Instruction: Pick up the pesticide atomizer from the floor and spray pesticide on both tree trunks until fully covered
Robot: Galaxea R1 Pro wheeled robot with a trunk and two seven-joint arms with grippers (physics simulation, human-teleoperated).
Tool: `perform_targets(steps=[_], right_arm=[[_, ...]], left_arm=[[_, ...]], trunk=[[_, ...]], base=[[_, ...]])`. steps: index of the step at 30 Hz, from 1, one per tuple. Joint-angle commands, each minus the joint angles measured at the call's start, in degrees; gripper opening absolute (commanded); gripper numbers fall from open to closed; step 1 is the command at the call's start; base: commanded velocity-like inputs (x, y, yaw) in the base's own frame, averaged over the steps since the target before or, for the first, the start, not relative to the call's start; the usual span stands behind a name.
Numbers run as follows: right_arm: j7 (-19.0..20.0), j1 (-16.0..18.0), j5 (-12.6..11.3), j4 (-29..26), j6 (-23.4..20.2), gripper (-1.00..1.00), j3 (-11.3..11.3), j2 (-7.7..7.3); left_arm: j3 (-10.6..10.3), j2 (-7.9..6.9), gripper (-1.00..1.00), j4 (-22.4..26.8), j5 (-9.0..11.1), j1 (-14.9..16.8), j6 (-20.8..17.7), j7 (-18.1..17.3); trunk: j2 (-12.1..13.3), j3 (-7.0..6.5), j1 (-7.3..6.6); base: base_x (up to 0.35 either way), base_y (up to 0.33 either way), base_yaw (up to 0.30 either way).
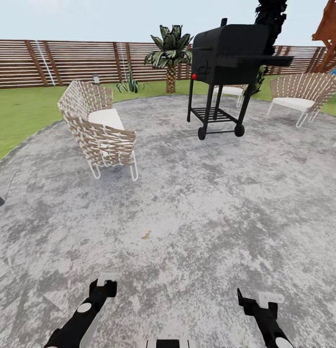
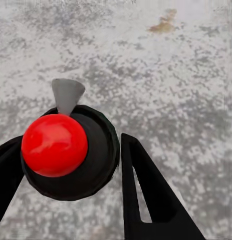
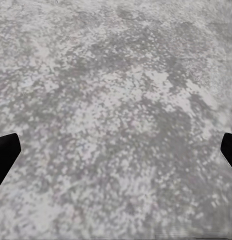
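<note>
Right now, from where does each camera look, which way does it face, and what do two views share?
Head view: from the head, forward and down over the floor, chair, grill; both arms show.
Left wrist view: along the left gripper, shut on the pesticide atomizer.
Right wrist view: along the open right gripper, down at paving.
Shared: head and left wrist views show the brown stain.

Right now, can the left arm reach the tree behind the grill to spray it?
Probably not. The left gripper, closed around the pesticide atomizer, sits low near the robot; the tree stands far across the paving, with the grill in front.
</note>
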State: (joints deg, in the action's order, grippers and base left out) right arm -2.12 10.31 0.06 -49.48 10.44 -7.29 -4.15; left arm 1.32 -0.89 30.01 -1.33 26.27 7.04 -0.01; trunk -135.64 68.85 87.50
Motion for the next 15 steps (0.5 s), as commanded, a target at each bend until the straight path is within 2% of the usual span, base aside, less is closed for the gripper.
perform_targets(steps=[1, 3, 7, 13, 15], right_arm=[[0.0, -0.1, 0.1, 0.6, 0.8, 1.0, 0.0, 0.01], [0.0, -0.1, 0.1, 1.2, 1.1, 1.0, 0.0, 0.02], [0.0, -0.1, 0.1, 2.1, 1.2, 1.0, 0.1, 0.09], [0.0, -0.1, 0.1, 2.6, 1.2, 1.0, 0.1, 0.1], [0.0, -0.1, 0.2, 2.9, 1.2, 1.0, 0.1, 0.11]], left_arm=[[0.2, 0.1, -1.0, 0.9, 0.2, -1.4, -0.3, 0.1], [0.5, 0.25, -1.0, 1.0, 0.6, -3.3, 0.3, 0.0], [0.6, 0.64, -1.0, 0.2, 1.5, -4.7, 3.4, 0.1], [0.7, 0.79, -1.0, -5.6, 2.0, -5.9, 9.1, 0.5], [0.8, 0.74, -1.0, -8.3, 2.0, -6.1, 11.7, 0.6]], trunk=[[0.4, -0.22, -0.22], [1.2, -0.64, -0.66], [2.8, -1.39, -1.54], [5.2, -2.48, -2.86], [5.2, -2.48, -2.86]], base=[[0.0, 0.0, -0.279], [0.0, 0.0, -0.222], [0.0, 0.0, -0.087], [0.0, 0.0, -0.014], [0.0, 0.0, -0.001]])
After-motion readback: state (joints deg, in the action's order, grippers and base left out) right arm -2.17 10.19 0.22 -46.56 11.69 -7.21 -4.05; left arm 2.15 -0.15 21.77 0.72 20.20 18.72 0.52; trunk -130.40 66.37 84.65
